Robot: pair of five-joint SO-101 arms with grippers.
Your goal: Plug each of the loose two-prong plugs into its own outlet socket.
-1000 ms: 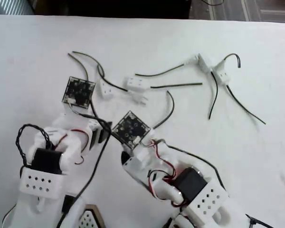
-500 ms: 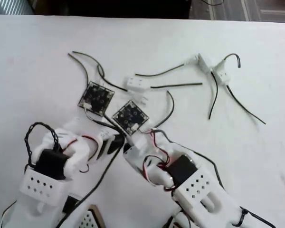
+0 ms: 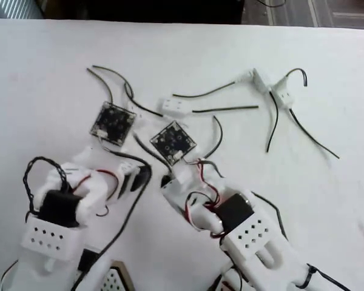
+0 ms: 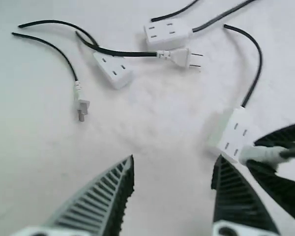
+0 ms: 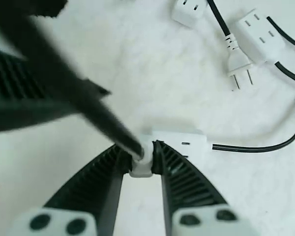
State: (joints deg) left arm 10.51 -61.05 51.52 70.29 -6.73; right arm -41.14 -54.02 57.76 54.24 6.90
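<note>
Right claw [image 5: 140, 150] is clamped on a white two-prong plug [image 5: 140, 169], and the outlet socket [image 5: 184, 141] sits right at its tips, touching the plug. Can't tell if the prongs are seated. The socket's long axis runs crosswise to the claw, cord [image 5: 255, 146] trailing off sideways. Left claw [image 4: 174, 182] hangs wide open, same socket just beside one of its fingers [image 4: 233, 196], so I'd say the right arm does the pushing.
</note>
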